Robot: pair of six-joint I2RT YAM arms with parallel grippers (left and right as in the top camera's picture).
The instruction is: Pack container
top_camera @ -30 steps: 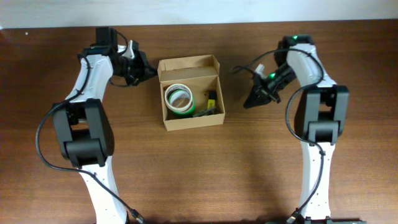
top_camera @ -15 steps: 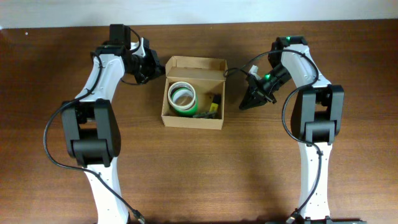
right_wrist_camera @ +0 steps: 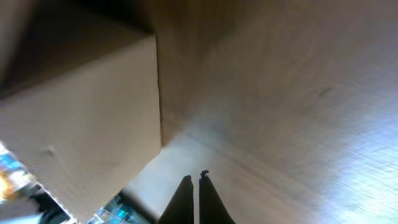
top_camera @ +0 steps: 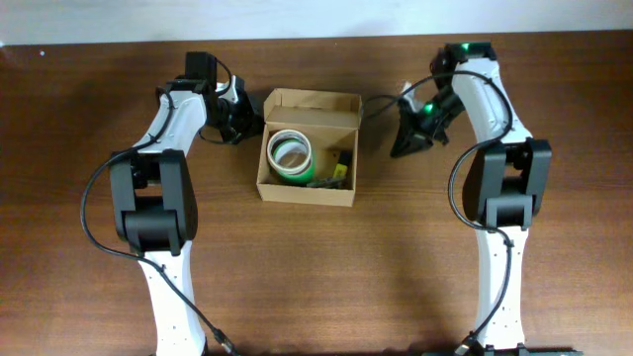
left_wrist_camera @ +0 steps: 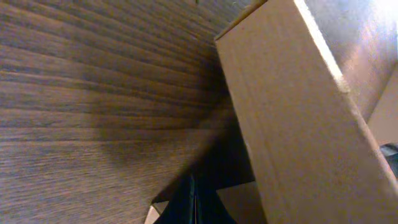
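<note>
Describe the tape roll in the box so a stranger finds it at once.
On the brown wooden table, toward its far edge, sits an open tan cardboard box. In its left half lies the roll: the only round thing there, white-rimmed with green inside, beside small dark items.

The overhead camera looks straight down from well above, taking in the table, both arms and the whole container. The left wrist camera sits low and very close, looking past the left fingers at table wood and one container wall. The right wrist camera does likewise past the right fingers.
</note>
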